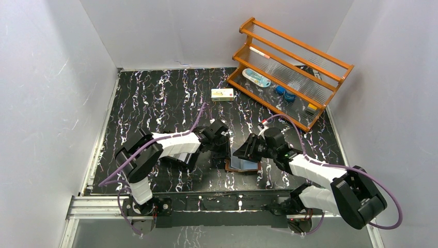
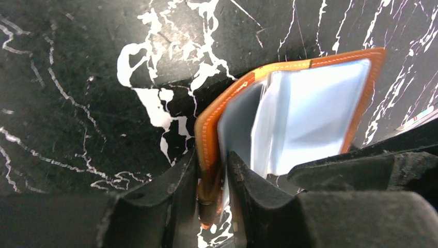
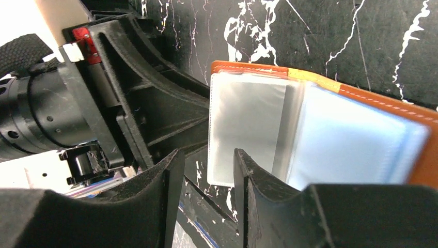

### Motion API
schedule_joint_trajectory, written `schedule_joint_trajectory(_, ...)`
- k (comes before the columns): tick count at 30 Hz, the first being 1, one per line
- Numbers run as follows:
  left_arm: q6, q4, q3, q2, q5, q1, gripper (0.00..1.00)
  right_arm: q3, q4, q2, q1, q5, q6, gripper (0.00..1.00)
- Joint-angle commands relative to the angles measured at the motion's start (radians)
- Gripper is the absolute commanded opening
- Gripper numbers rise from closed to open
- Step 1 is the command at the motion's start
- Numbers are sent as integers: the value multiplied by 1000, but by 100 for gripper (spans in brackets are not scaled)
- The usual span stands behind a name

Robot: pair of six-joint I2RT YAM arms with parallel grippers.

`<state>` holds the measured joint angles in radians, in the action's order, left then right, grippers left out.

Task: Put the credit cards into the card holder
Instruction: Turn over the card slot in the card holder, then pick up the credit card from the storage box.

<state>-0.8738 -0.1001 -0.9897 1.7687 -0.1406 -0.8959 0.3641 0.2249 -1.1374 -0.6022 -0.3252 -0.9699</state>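
The brown card holder [image 1: 244, 164] lies open on the black marbled table between both grippers, its clear pockets facing up. My left gripper [image 2: 213, 178] is shut on the holder's left cover [image 2: 206, 139] and holds it raised on edge. My right gripper [image 3: 207, 175] is open and empty, with its fingers just in front of a loose clear pocket leaf [image 3: 248, 124]. The rest of the holder [image 3: 361, 139] lies flat to the right. Thin pale edges [image 3: 100, 182] under the left gripper may be credit cards; I cannot tell. No card is clearly in view.
A wooden rack [image 1: 294, 72] with small items stands at the back right. A white-and-yellow carton [image 1: 222, 93] lies at the back middle. White walls close in the table on three sides. The two grippers [image 1: 235, 144] are very close together.
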Motion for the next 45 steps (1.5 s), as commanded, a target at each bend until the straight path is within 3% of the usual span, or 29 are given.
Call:
schedule_joint_trajectory(1, -21, -38, 21, -97, 25, 0, 28, 39, 55, -14, 1, -11, 4, 46)
schedule_joint_trajectory(7, 7, -116, -13, -181, 126, -1, 40, 50, -65, 18, 3, 59, 57, 39)
schedule_joint_trajectory(17, 140, -311, -118, -281, 264, -1, 47, 109, -228, 57, 2, 133, 154, 35)
schedule_joint_trajectory(26, 350, -718, -228, -410, 686, 10, 52, 157, -296, 89, 2, 140, 196, 35)
schedule_joint_trajectory(29, 431, -734, -207, -443, 701, 67, 55, 161, -286, 88, 2, 129, 195, 35)
schedule_joint_trajectory(33, 591, -698, -111, -339, 738, 124, 62, 175, -281, 86, 2, 117, 198, 35)
schedule_joint_trajectory(39, 655, -552, 42, -256, 769, 181, 65, 198, -303, 97, 4, 123, 217, 36)
schedule_joint_trajectory(45, 691, -529, 51, -203, 787, 189, 68, 200, -294, 93, 7, 115, 215, 36)
